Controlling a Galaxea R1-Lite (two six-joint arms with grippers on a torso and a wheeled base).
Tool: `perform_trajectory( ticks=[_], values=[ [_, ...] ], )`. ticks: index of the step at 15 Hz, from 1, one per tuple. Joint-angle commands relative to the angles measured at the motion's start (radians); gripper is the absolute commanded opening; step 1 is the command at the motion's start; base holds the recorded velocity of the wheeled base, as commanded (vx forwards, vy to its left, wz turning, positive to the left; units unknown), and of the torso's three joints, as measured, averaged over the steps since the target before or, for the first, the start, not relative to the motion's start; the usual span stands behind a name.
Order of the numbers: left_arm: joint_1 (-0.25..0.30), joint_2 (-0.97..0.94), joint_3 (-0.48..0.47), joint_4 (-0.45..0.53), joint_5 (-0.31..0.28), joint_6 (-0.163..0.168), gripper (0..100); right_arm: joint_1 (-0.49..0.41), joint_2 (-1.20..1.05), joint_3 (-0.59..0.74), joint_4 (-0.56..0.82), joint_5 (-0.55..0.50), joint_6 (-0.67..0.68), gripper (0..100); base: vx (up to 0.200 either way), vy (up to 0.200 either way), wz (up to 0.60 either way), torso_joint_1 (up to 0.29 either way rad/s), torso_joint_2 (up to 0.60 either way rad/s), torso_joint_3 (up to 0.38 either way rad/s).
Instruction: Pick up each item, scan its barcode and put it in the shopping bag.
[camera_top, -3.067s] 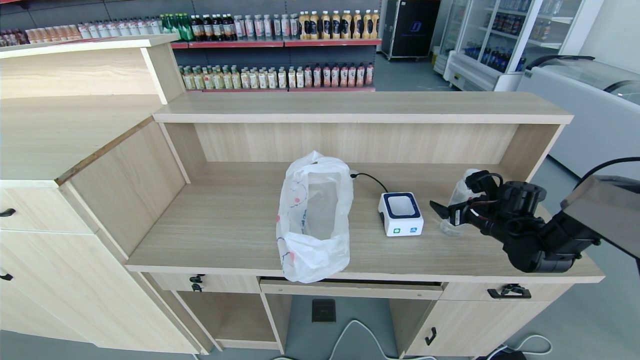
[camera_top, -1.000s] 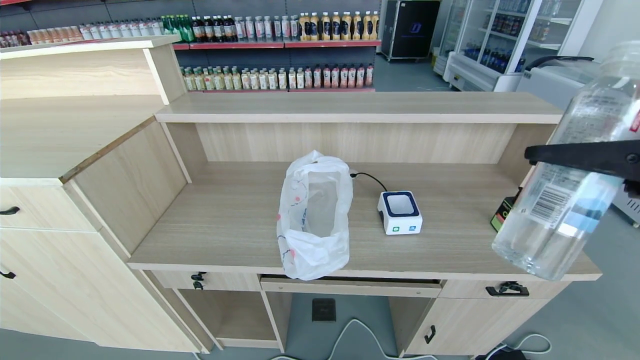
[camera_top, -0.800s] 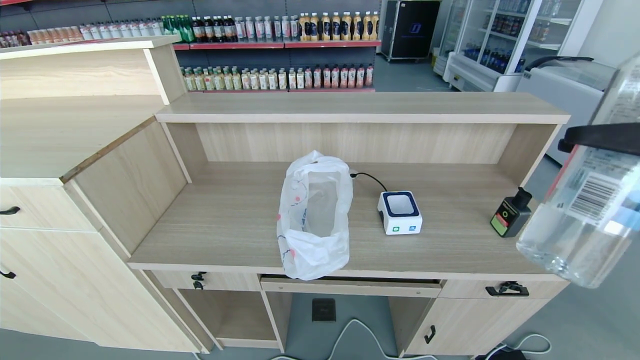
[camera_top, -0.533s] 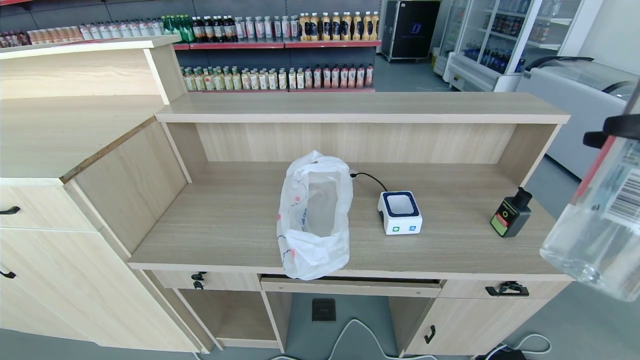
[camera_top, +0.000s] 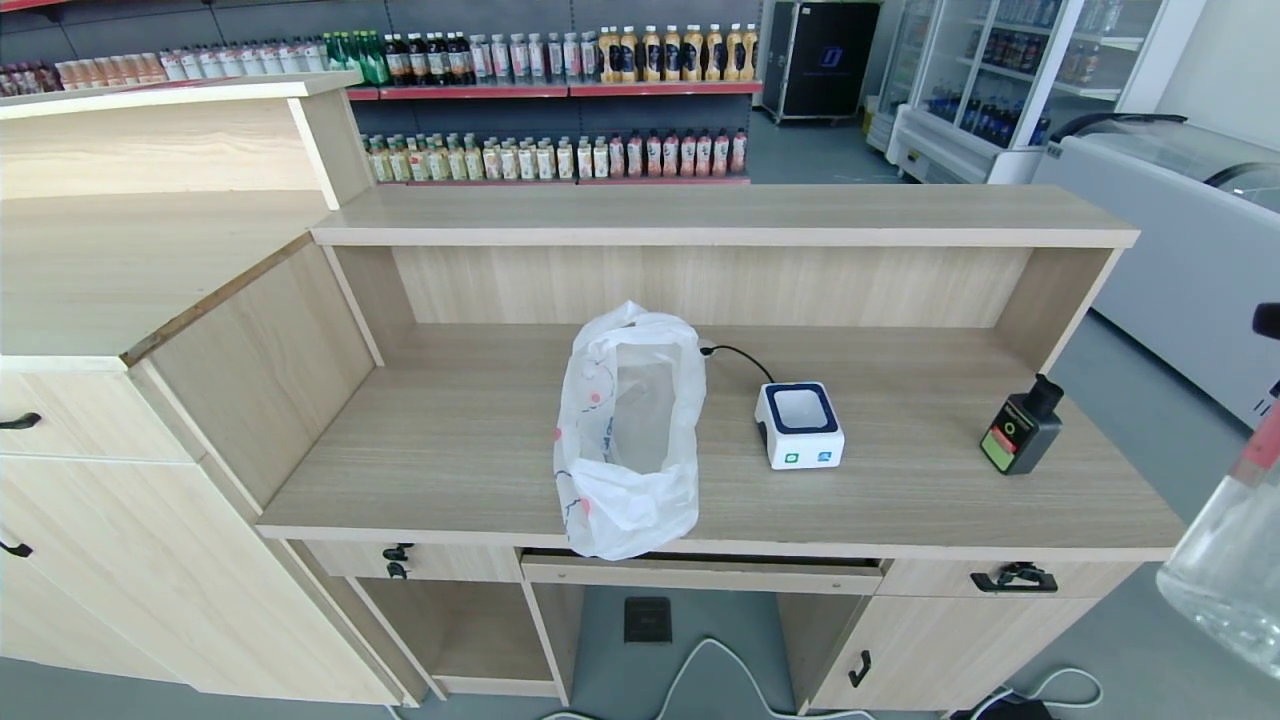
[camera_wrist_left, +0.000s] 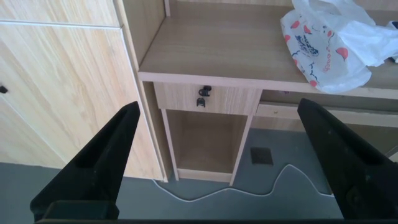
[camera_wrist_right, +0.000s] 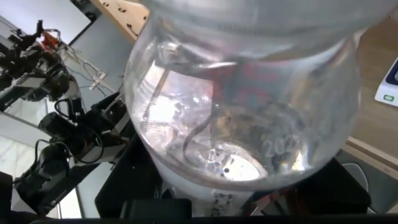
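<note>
Head view: water bottle (camera_top: 1225, 570) is in the air at the far right, off the counter (camera_top: 450, 450), past its right end and nearer the robot. Lower body and a red strip of its label are in shot. A black bit of the right gripper (camera_top: 1268, 322) sits just above it. The gripper grips the bottle, but the finger contact itself is hidden.

Right wrist view: the bottle's clear base (camera_wrist_right: 249, 112) is right against the lens, with water inside. Past it, a white corner of the scanner (camera_wrist_right: 388, 84) on the wood.

Left wrist view: left gripper (camera_wrist_left: 217, 112) is spread wide with nothing between the fingers. It hangs low in front of the counter's left end, facing a drawer with a key in its lock (camera_wrist_left: 204, 98). The shopping bag (camera_wrist_left: 329, 43) is on the counter beyond.

The head view adds the layout:
- bag (camera_top: 625, 440) mid-counter, mouth open, overhanging the front edge
- scanner (camera_top: 800, 425) just to its right, cable (camera_top: 735, 352) running back
- small dark bottle (camera_top: 1018, 440) with a black cap near the right end, well apart from the scanner

Print:
- bag has red and blue print, too small to read
- dark bottle's label is green and red
- scanner front has a green and a blue square
- clear bottle's base has embossed figures, only partly legible
</note>
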Motion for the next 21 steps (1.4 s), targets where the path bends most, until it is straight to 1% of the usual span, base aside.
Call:
perform_trajectory(
  ticks=[1,9,10,12,13,14,15,16,17,18,19,20,21],
  values=[
    [0.000,0.000,0.000,0.000,0.001,0.000,100,0.003,-0.011,0.009,0.000,0.000,0.000,0,0.000,0.000,0.00,0.000,0.00,0.000],
    [0.000,0.000,0.000,0.000,0.001,0.000,100,-0.004,0.000,0.015,-0.003,-0.008,0.000,0,0.000,0.000,0.00,0.000,0.00,0.000],
    [0.000,0.000,0.000,0.000,0.001,0.000,100,-0.029,0.020,0.013,-0.007,-0.035,-0.006,0,0.000,0.000,0.00,0.000,0.00,0.000],
    [0.000,0.000,0.000,0.000,0.001,0.000,100,-0.130,0.079,0.015,-0.043,-0.167,-0.057,0,0.000,0.000,0.00,0.000,0.00,0.000],
    [0.000,0.000,0.000,0.000,0.001,0.000,100,-0.219,0.112,0.038,-0.119,-0.182,-0.077,0,0.000,0.000,0.00,0.000,0.00,0.000],
    [0.000,0.000,0.000,0.000,0.001,0.000,100,-0.319,0.155,0.078,-0.241,-0.187,-0.114,0,0.000,0.000,0.00,0.000,0.00,0.000],
    [0.000,0.000,0.000,0.000,0.001,0.000,100,-0.380,0.185,0.109,-0.326,-0.195,-0.155,0,0.000,0.000,0.00,0.000,0.00,0.000],
    [0.000,0.000,0.000,0.000,0.001,0.000,100,-0.498,0.268,0.196,-0.561,-0.253,-0.250,0,0.000,0.000,0.00,0.000,0.00,0.000],
    [0.000,0.000,0.000,0.000,0.001,0.000,100,-0.506,0.290,0.224,-0.638,-0.278,-0.269,0,0.000,0.000,0.00,0.000,0.00,0.000],
    [0.002,0.000,0.000,0.000,0.001,0.000,100,-0.507,0.342,0.303,-0.820,-0.330,-0.296,0,0.000,0.000,0.00,0.000,0.00,0.000],
    [0.000,0.000,0.000,0.000,0.001,0.000,100,-0.509,0.371,0.346,-0.897,-0.356,-0.341,0,0.000,0.000,0.00,0.000,0.00,0.000],
    [0.000,0.000,0.000,0.000,0.001,0.000,100,-0.510,0.389,0.397,-0.962,-0.409,-0.436,0,0.000,0.000,0.00,0.000,0.00,0.000],
    [0.000,0.000,0.000,0.000,0.001,0.000,100,-0.537,0.402,0.414,-0.983,-0.457,-0.485,0,0.000,0.000,0.00,0.000,0.00,0.000]
  ],
)
